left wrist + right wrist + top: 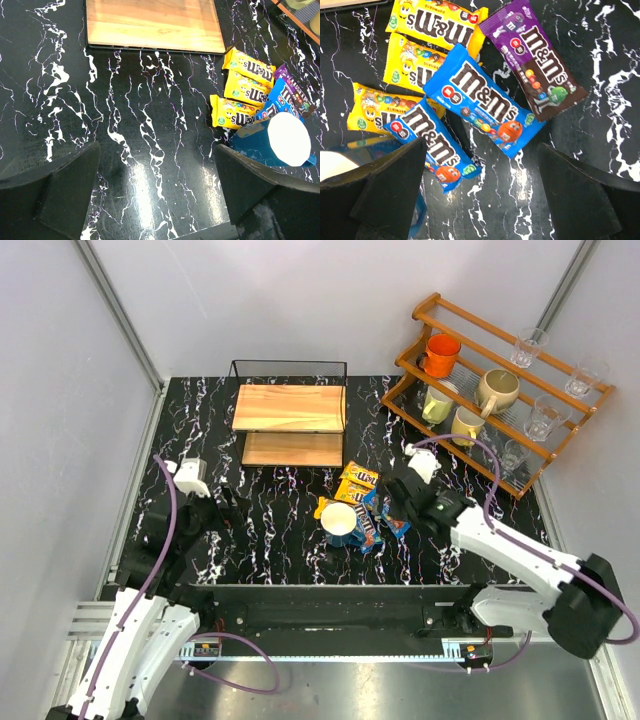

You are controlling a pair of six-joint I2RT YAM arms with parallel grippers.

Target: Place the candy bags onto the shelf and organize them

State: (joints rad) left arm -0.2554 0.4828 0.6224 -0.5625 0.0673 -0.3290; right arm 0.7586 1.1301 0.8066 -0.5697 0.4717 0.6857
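Observation:
Six candy bags lie in a loose pile [358, 498] on the black marble table, in front of the shelf's right end. The right wrist view shows three yellow bags [417, 67], two blue bags [485, 102] and one purple bag [537, 62]. The two-tier wooden shelf [290, 408] with its black wire frame stands behind them, with nothing on its boards. My right gripper [480, 195] is open and empty above the right part of the pile. My left gripper [157, 190] is open and empty over bare table, left of the pile [247, 90].
A blue mug [340, 523] with a white inside stands against the near-left side of the pile. A reddish-brown slatted rack [455, 322] with mugs and glasses stands at the back right. Grey walls close in the table.

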